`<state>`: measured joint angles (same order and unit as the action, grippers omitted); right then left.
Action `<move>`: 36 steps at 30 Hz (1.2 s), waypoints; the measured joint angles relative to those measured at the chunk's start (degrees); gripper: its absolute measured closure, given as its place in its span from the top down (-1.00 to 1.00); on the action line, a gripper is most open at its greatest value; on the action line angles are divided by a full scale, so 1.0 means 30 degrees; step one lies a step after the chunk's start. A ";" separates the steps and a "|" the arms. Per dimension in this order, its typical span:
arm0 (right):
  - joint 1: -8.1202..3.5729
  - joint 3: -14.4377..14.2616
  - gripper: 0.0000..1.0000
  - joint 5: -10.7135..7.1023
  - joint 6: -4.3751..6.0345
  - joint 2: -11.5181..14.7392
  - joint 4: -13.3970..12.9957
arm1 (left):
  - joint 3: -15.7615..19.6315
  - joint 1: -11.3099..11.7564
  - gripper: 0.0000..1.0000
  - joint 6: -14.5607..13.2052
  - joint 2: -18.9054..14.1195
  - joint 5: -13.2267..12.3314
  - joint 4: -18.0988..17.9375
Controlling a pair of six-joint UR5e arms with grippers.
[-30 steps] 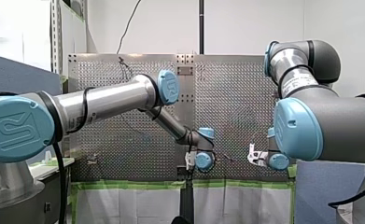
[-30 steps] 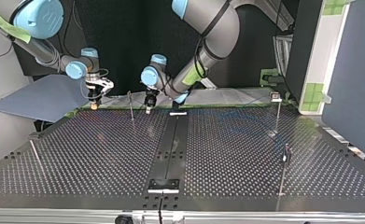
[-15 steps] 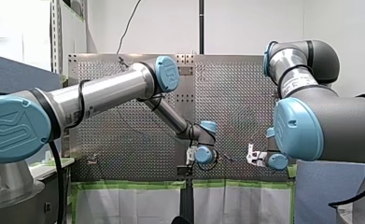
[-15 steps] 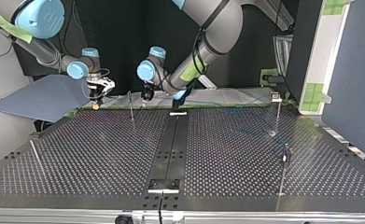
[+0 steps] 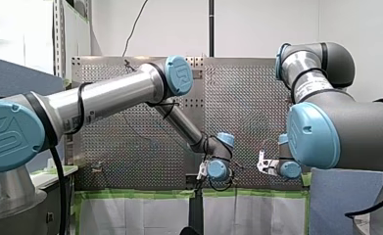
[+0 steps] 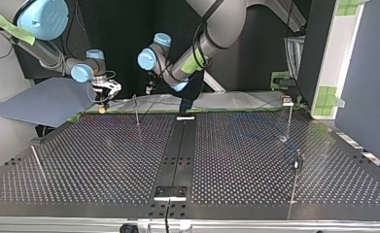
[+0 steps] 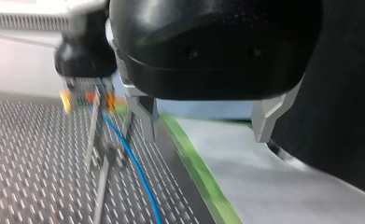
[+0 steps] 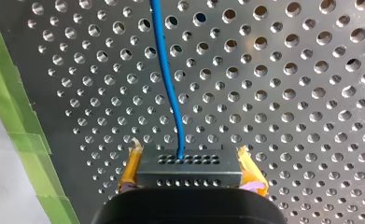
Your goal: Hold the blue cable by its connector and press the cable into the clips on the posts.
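Note:
In the right wrist view my right gripper (image 8: 189, 158) is shut on the grey connector (image 8: 189, 171), with yellow pads (image 8: 129, 169) on both of its sides. The blue cable (image 8: 167, 79) runs from the connector over the perforated plate. In the top view that gripper (image 6: 101, 98) hangs at the table's far edge, left of a thin post (image 6: 136, 110). My left gripper (image 6: 148, 90) hovers just right of that post. Its metal fingers (image 7: 145, 119) stand open with nothing between them, and the blue cable (image 7: 134, 163) passes beside one finger.
Thin posts stand on the table (image 6: 80, 160) at the top view's right (image 6: 289, 116) (image 6: 296, 167) and near left (image 6: 37, 162). A black centre strip (image 6: 178, 155) runs front to back. Green tape (image 7: 196, 163) edges the plate under my left gripper.
My left arm has lifted its elbow and swung its gripper toward the top view's left and up, closer to my right gripper. The right gripper has hardly moved and keeps its hold.

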<state>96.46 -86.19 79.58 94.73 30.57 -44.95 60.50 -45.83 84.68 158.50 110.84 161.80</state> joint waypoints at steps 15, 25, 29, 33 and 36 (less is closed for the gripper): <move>-0.0016 0.0002 -1.00 -0.0152 0.0131 -0.0042 -0.0051 | -0.1492 -0.0969 0.98 0.2077 0.0012 -0.0077 -0.0353; -0.0056 0.0003 -1.00 -0.0162 0.0221 -0.0064 -0.0054 | -0.0629 -0.1040 0.98 0.2319 0.0018 -0.0008 -0.1468; -0.0056 0.0001 -1.00 -0.0221 0.0286 -0.0085 -0.0071 | -0.0462 -0.1082 0.98 0.2456 0.0022 0.0116 -0.2028; -0.0049 0.0001 -1.00 -0.0274 0.0322 -0.0088 -0.0078 | -0.0434 -0.1159 0.98 0.2580 0.0069 0.0175 -0.2610; -0.0036 0.0002 -1.00 -0.0313 0.0329 -0.0096 -0.0083 | -0.0432 -0.1200 0.98 0.2645 0.0081 0.0184 -0.2995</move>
<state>96.35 -86.18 78.64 95.72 30.28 -45.20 59.20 -49.44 92.62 158.74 111.39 152.81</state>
